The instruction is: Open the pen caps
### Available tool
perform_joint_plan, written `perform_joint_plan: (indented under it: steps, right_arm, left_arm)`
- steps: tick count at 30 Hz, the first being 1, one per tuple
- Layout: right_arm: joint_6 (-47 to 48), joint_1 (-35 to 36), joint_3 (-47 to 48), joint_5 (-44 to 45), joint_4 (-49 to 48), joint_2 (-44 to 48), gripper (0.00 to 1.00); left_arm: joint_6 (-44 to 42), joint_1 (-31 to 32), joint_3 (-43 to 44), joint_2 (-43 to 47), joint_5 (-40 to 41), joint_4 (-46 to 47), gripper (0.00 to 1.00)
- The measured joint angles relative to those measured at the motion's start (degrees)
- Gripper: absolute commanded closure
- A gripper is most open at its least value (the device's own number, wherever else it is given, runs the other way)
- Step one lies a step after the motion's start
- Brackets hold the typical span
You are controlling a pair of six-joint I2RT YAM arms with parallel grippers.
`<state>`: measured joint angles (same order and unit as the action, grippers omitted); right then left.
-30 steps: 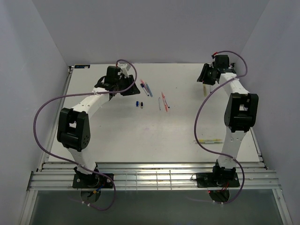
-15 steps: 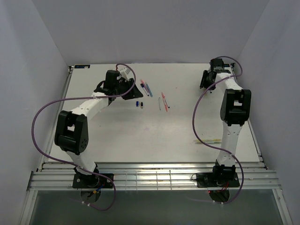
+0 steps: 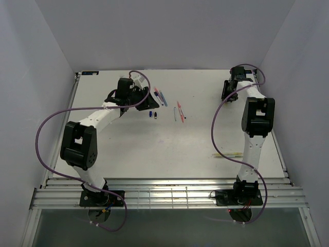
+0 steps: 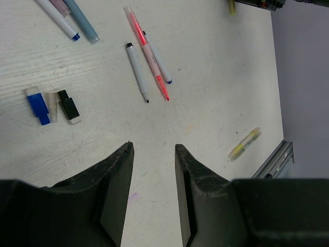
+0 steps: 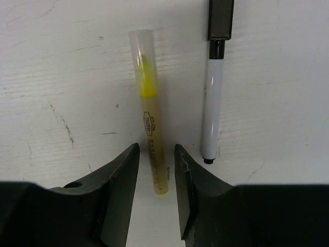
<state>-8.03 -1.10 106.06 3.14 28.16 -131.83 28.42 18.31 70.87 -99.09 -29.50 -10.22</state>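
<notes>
In the right wrist view a yellow highlighter pen (image 5: 149, 128) with a clear cap (image 5: 141, 47) lies on the table. My right gripper (image 5: 156, 150) is open, with its jaws on either side of the pen's rear end and small gaps showing. A white pen (image 5: 211, 118) with a black cap (image 5: 220, 19) lies just to its right. My left gripper (image 4: 153, 149) is open and empty above bare table. Ahead of it lie a loose blue cap (image 4: 38, 105), a loose black cap (image 4: 68, 105) and a white pen (image 4: 137, 72), a pink pen (image 4: 148, 55) and further pens (image 4: 77, 18).
From above, my left gripper (image 3: 134, 95) is at the back left, near the pen cluster (image 3: 160, 97) and two caps (image 3: 152, 113). My right gripper (image 3: 229, 90) is at the back right. Another yellow pen (image 3: 229, 154) lies at the front right, near the table edge (image 3: 284, 170).
My right arm has moved down toward the table, bringing the gripper over the yellow pen. My left arm has shifted only slightly.
</notes>
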Motion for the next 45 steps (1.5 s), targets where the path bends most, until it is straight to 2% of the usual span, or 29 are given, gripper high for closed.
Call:
perform_joint_plan:
  steps: [1,2,4,5,6,12,15,20,25,29,33,39,45]
  right_arm:
    - [0.26,0.0,0.0,-0.37,-0.02,0.0,0.62]
    - [0.5,0.0,0.0,-0.55,-0.04,0.0,0.7]
    - [1.01,0.0,0.0,-1.22,-0.07,-0.02,0.77]
    - [1.01,0.0,-0.02,-1.84,-0.07,-0.02,0.89]
    - [1.27,0.0,-0.02,-2.45,-0.09,-0.04,0.92]
    - [1.14,0.46,-0.61,-5.35,-0.68,0.15,0.92]
    - [0.87,2.58,-5.55,-6.8,-2.43,3.41,0.92]
    - [-2.19,12.96,-21.84,-12.96,-5.51,19.02,0.92]
    - [-5.29,23.56,-31.47,-20.7,-11.15,33.44,0.92]
    - [-8.11,28.17,-38.82,-24.5,-15.37,40.83,0.92]
    - [-10.21,31.69,-42.91,-26.43,-16.39,43.89,0.92]
    - [-11.89,35.76,-43.19,-27.63,-17.14,45.68,0.92]
    - [-13.14,37.99,-43.17,-27.71,-17.97,45.88,0.92]
  left_arm:
    - [0.07,0.09,-0.02,0.0,0.0,0.02,0.51]
    - [0.09,0.15,-0.02,0.0,0.02,0.02,0.51]
    - [0.11,0.22,-0.17,0.02,0.04,0.13,0.51]
    - [0.15,0.22,-0.35,0.09,0.07,0.17,0.51]
    - [0.2,0.2,-0.59,0.2,0.09,0.26,0.51]
    - [1.07,0.2,-3.32,2.29,0.72,0.04,0.51]
    - [2.05,0.2,-5.01,4.72,1.2,0.07,0.51]
    - [5.33,0.2,-9.4,10.75,0.9,1.75,0.48]
    - [8.72,0.46,-12.81,15.74,0.22,4.74,0.43]
    - [11.47,0.76,-16.48,18.99,0.17,7.34,0.42]
    - [13.7,1.18,-19.65,20.35,0.17,9.25,0.42]
    - [17.81,1.68,-23.63,21.35,-0.22,12.96,0.42]
    - [20.57,2.27,-23.69,21.38,-1.03,15.67,0.42]
